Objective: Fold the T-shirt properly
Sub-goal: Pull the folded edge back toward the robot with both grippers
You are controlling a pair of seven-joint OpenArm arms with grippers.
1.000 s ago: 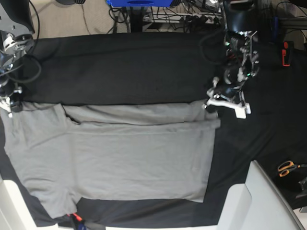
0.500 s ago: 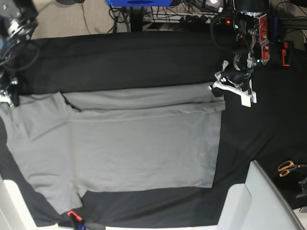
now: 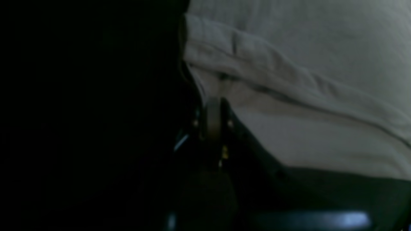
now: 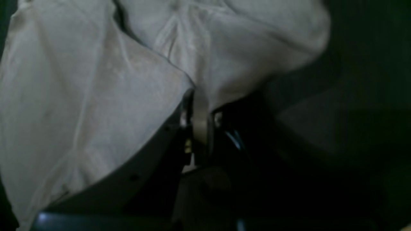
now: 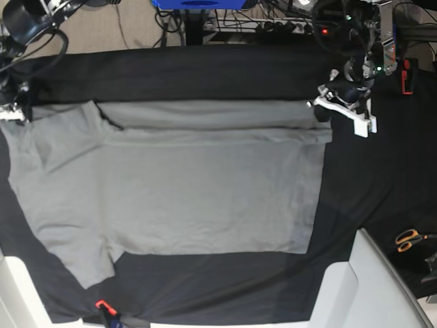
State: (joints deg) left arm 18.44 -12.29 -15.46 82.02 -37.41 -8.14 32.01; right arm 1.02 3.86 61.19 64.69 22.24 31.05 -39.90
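The grey T-shirt (image 5: pixel 191 184) lies spread on the black cloth sheet (image 5: pixel 205 72), its far edge folded over in a narrow strip. My left gripper (image 5: pixel 326 109), at the right of the base view, is shut on the shirt's far right corner; the left wrist view shows the fingers (image 3: pixel 212 117) pinching the grey hem (image 3: pixel 257 73). My right gripper (image 5: pixel 15 113), at the left edge of the base view, is shut on the far left sleeve corner; the right wrist view shows the fingers (image 4: pixel 199 120) clamped on bunched grey cloth (image 4: pixel 128 80).
Orange-handled scissors (image 5: pixel 408 239) lie at the right on the black sheet. A white surface (image 5: pixel 369 287) sits at the front right corner. Cables and a blue object (image 5: pixel 198 4) lie beyond the table's far edge. A small red item (image 5: pixel 102 305) is at the front.
Both grippers have pulled the shirt's far edge away from the camera, toward the table's far side. The whole shirt has slid that way and lies flatter.
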